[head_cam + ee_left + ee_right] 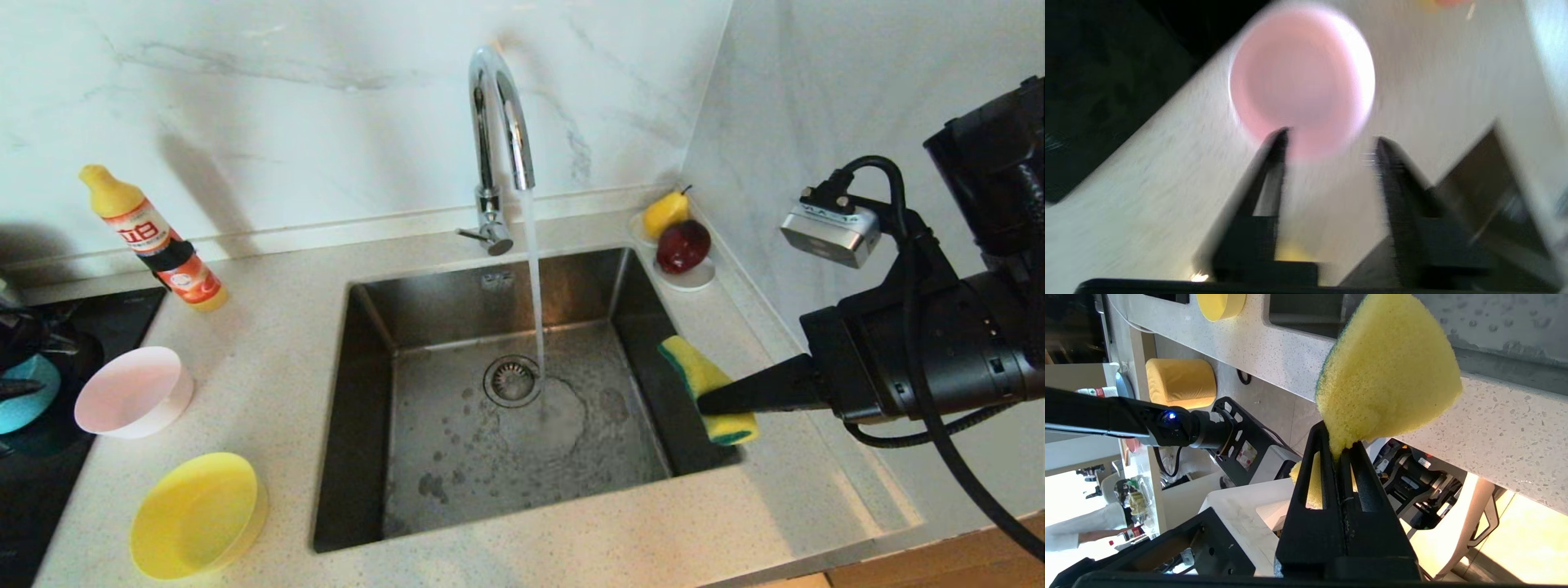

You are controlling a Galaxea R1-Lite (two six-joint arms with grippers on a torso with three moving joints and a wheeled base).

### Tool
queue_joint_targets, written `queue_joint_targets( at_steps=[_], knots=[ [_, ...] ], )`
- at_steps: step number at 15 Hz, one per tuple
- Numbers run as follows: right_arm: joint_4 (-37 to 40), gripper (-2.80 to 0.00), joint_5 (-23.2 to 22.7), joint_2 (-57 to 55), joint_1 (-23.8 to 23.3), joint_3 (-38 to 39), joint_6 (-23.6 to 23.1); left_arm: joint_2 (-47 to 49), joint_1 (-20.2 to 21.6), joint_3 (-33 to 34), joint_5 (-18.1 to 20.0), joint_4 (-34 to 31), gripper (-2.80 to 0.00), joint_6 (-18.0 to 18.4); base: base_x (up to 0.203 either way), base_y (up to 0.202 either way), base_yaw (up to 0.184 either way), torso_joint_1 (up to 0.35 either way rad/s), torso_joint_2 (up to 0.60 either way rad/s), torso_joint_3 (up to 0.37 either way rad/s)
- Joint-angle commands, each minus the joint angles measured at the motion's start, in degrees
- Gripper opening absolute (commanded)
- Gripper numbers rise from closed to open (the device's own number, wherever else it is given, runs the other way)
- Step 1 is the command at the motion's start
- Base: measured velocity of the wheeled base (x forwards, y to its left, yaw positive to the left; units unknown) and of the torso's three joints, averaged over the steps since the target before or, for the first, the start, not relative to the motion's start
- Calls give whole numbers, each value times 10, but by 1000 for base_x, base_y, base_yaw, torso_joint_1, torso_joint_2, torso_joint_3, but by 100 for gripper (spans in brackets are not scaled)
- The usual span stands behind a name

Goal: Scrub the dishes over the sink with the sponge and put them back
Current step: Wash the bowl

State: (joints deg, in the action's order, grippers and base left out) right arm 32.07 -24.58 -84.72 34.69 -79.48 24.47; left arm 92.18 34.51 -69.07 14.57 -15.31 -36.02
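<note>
My right gripper (1340, 441) is shut on the yellow sponge (706, 384) with a green layer, holding it over the right rim of the steel sink (392, 327). Water runs from the chrome tap (498, 106) onto the basin floor beside the drain (512, 380). On the counter left of the sink stand the pink bowl (133, 392) and the yellow bowl (198, 514). The blue bowl (28, 396) shows partly at the far left edge. My left gripper (1332, 138) is open above the counter, just short of the pink bowl (1300, 77), with nothing between its fingers.
A detergent bottle (155, 241) leans at the back left of the counter. A white saucer (690, 278) with a pear and a red apple sits in the back right corner. A black cooktop (49, 474) lies left of the bowls. Marble walls close off the back and right.
</note>
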Motion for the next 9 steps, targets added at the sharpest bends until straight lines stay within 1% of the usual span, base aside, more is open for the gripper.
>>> queue_joint_targets(
  at_steps=[1, 3, 4, 5, 7, 8, 9],
  knots=[
    [2, -280, -2, 0, 0, 1, 2, -45, -17, 1, 3, -56, -280, 65, 0, 0, 0, 0, 0, 0],
    [1, -280, -1, 1, 0, 4, 2, -65, -30, 11, 5, -120, -280, 126, 0, 0, 0, 0, 0, 0],
    [1, -280, -1, 1, 0, 4, 2, -75, -39, 27, 5, -134, -280, 149, 0, 0, 0, 0, 0, 0],
    [1, -280, -1, 1, 0, 4, 2, -88, -48, 53, 5, -140, -280, 172, 0, 0, 0, 0, 0, 0],
    [1, -280, -2, 2, 0, 6, 2, -110, -65, 113, 2, -139, -280, 230, 0, 0, 0, 0, 0, 0],
    [1, -280, -2, 3, 0, 6, 2, -117, -69, 139, 2, -138, 0, 253, 0, 0, 0, 0, 0, 0],
    [1, -280, -2, 3, 0, 6, 2, -119, -74, 161, 2, -137, 0, 263, 0, 0, 0, 0, 0, 0]
  ],
)
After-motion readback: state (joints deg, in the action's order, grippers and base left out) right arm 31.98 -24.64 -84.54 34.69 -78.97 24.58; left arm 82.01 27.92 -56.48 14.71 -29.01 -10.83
